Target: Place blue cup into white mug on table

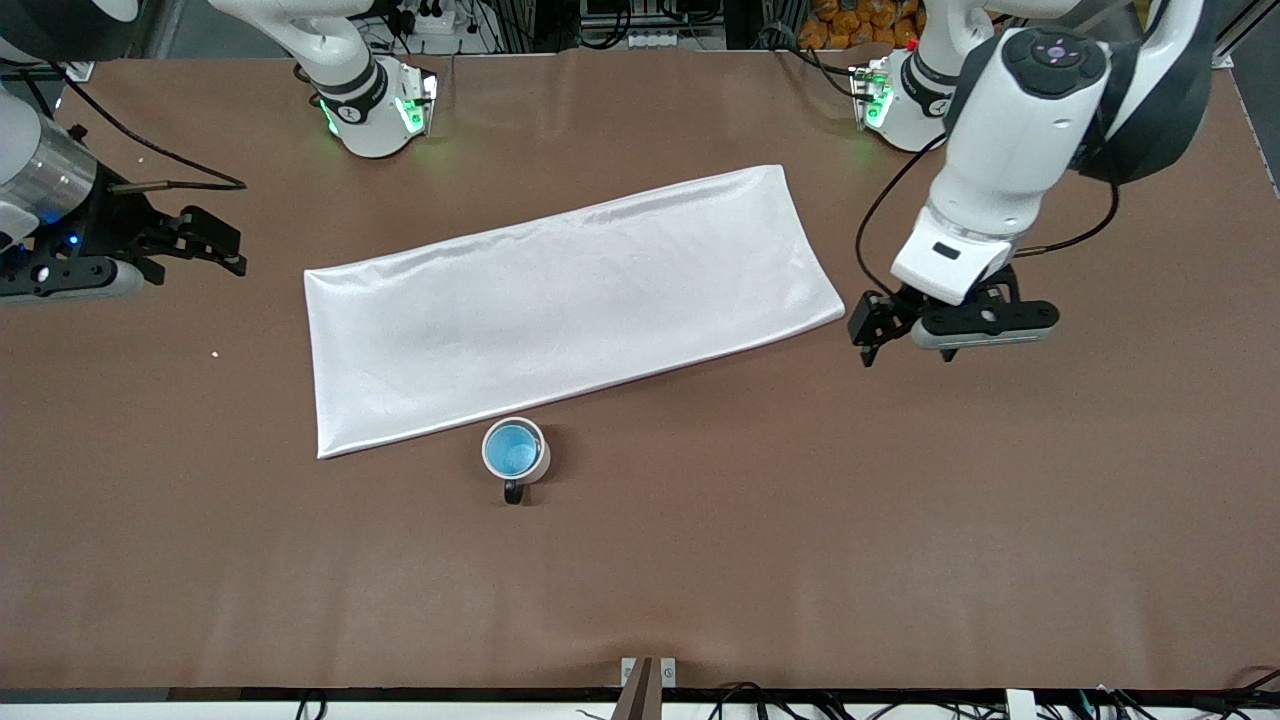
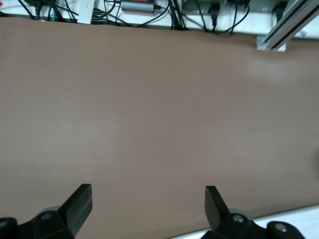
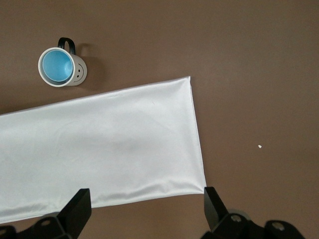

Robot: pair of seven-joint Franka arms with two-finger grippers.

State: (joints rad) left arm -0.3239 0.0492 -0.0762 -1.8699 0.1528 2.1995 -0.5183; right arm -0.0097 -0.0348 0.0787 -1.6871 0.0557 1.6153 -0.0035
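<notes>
The blue cup [image 1: 512, 450] sits upright inside the white mug [image 1: 543, 464], which stands on the brown table [image 1: 900, 520] with its black handle toward the front camera. The right wrist view shows the blue cup [image 3: 56, 65] in the mug [image 3: 78, 74] as well. My left gripper [image 1: 868, 338] hangs open and empty over bare table just off the cloth's corner, at the left arm's end. Nothing lies between the fingers of the left gripper [image 2: 148, 194]. My right gripper [image 1: 228, 248] is open and empty over the right arm's end of the table, well apart from the mug. The right gripper [image 3: 146, 196] looks down on the cloth's edge.
A long white cloth [image 1: 570, 300] lies slantwise across the middle of the table, farther from the front camera than the mug; the cloth [image 3: 99, 144] fills much of the right wrist view. A small white speck [image 1: 215, 353] lies near the right arm's end. Cables and a metal bracket [image 1: 648, 675] line the front edge.
</notes>
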